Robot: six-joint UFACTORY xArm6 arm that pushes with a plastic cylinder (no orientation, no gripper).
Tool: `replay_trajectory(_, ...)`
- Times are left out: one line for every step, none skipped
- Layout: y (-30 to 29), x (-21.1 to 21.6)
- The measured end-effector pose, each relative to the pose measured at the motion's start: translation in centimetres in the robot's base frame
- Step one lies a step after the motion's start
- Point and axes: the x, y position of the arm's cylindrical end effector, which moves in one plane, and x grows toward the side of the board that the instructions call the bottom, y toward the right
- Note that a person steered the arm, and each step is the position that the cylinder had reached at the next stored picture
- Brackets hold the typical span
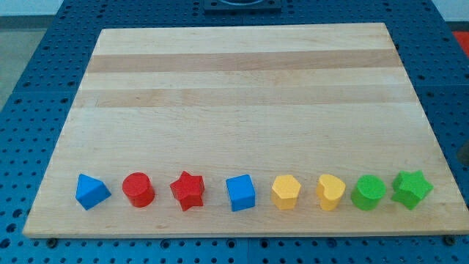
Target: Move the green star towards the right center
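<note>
The green star (412, 188) lies at the far right end of a row of blocks along the bottom of the wooden board (242, 88). To its left in the row stand a green round block (368, 193), a yellow heart (330, 191), a yellow pentagon-like block (286, 191), a blue cube (240, 193), a red star (187, 191), a red cylinder (138, 189) and a blue triangular block (92, 191). My tip just shows at the view's right edge.
The board lies on a blue perforated table (29, 110). A dark shape (464, 154) shows at the view's right edge, beside the board.
</note>
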Motion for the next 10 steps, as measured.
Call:
replay_trajectory(0.0,3.3)
replay_trajectory(-0.9,6.3)
replay_trajectory(-3.0,8.5)
replay_trajectory(-5.5,8.7)
replay_trajectory(-8.3,8.7)
replay_trajectory(-10.2,8.7)
replay_trajectory(-10.3,8.4)
replay_trajectory(-10.3,7.5)
replay_trajectory(-10.3,5.9)
replay_trajectory(-10.3,4.1)
